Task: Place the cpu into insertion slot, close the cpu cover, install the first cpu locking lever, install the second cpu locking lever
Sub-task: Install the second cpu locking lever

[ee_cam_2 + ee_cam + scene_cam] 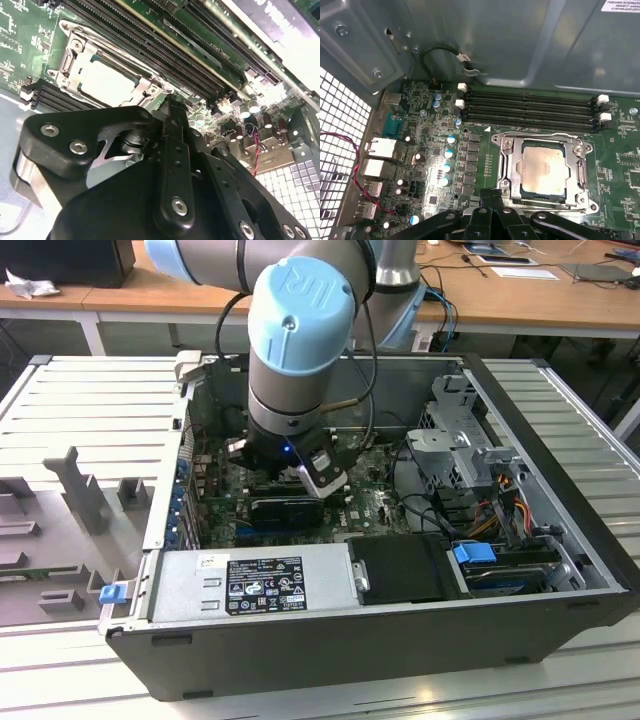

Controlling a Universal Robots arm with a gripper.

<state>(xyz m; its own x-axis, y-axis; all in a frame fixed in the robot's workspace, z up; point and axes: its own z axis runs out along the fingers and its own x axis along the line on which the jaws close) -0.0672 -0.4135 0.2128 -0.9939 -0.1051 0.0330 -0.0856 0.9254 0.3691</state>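
First wrist view: gripper (pixel 491 196) closed, empty.

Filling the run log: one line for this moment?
pale silver-grey square cpu: in socket | silvery metal frame cover: down over it | black gripper: shut, empty, at socket edge

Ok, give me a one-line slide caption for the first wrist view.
The cpu sits in the insertion slot with the cpu cover down, gripper at the socket's edge.

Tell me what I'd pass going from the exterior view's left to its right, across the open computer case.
Grey plastic fixture outside the case → robot's end effector over the green motherboard → metal drive cage → blue latch.
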